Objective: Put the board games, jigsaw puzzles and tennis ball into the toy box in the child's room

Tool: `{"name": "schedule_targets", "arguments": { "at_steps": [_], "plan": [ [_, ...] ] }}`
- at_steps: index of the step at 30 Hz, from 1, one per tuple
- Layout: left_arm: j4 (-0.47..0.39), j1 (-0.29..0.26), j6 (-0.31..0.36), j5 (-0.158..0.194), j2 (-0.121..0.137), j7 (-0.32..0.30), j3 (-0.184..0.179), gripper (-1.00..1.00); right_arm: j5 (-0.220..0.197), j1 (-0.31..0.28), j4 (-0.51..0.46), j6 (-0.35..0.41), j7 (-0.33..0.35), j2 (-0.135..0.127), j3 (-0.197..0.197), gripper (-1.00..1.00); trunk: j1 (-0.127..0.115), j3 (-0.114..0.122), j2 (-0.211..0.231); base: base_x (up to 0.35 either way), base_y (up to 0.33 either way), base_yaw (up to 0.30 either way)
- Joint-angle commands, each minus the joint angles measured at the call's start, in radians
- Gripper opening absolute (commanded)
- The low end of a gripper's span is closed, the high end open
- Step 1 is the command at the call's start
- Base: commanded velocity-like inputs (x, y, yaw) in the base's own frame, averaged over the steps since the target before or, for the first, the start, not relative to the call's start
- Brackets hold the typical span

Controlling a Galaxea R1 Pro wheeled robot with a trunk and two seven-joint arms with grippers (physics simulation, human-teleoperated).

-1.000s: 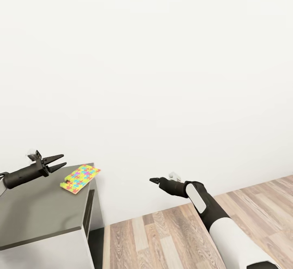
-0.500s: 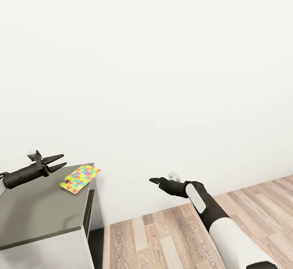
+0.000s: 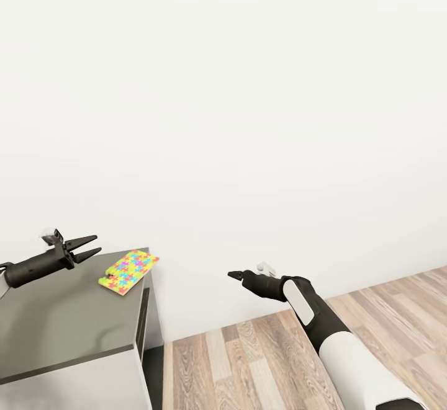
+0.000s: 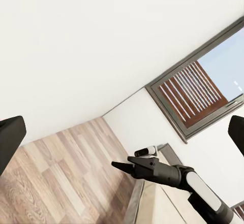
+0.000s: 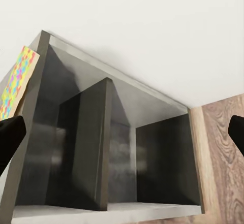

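Just beyond the left end effector [image 3: 93,245] lies a jigsaw puzzle [image 3: 128,271].

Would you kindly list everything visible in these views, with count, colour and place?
jigsaw puzzle: one, yellow, pink, blue and green, lying flat at the far corner of the desk top, slightly over its edge.
desk: one, dark grey top, at the left of the head view; open dark compartments beneath in the right wrist view.
floor: wood planks, beside the desk.
wall: white, behind everything.
windows: two, grey frames, brown slats behind, in the left wrist view.
left pincer: one, black, open, above the desk short of the puzzle.
right pincer: one, black, over the floor, holding nothing.
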Motion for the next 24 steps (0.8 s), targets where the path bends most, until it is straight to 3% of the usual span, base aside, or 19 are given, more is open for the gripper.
{"name": "schedule_targets", "arguments": {
  "at_steps": [1, 24],
  "plan": [
    [0.0, -0.001, 0.011, -0.001, 0.0, -0.003, 0.001, 1.0, 0.001, -0.001, 0.0, 0.003, 0.002, 0.0, 0.0, 1.0, 0.0, -0.002, -0.001, 0.0, 0.007, 0.0],
    [0.0, -0.001, 0.01, -0.001, -0.001, -0.002, 0.001, 1.0, 0.002, -0.001, 0.0, 0.001, 0.001, 0.0, 0.0, 1.0, 0.0, -0.022, -0.001, 0.0, 0.001, 0.0]
  ]
}}
